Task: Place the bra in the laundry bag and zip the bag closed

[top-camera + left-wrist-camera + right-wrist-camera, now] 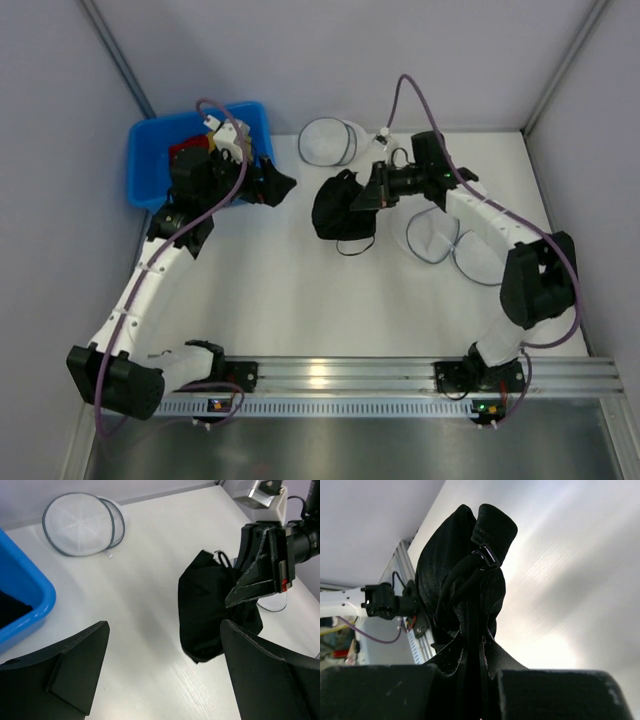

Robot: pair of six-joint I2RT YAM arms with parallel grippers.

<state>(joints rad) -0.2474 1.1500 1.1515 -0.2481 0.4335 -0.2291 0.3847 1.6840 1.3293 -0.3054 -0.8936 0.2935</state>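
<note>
The black bra (335,208) hangs bunched from my right gripper (366,192), which is shut on its fabric and straps just above the table's middle. In the right wrist view the bra (465,575) droops from the pinched fingertips of the right gripper (474,647), a strap buckle showing. My left gripper (272,184) stands open to the bra's left, holding nothing. In the left wrist view the left gripper (164,630) spreads wide over bare table, with the bra (207,610) just off its right finger. The see-through laundry bag (436,236) lies open right of the bra, under my right arm.
A whiter round mesh case (330,141) lies at the back centre and shows in the left wrist view as the mesh case (80,522). A blue bin (148,150) holding a red garment (186,150) stands at the back left, behind my left arm. Grey walls close both sides.
</note>
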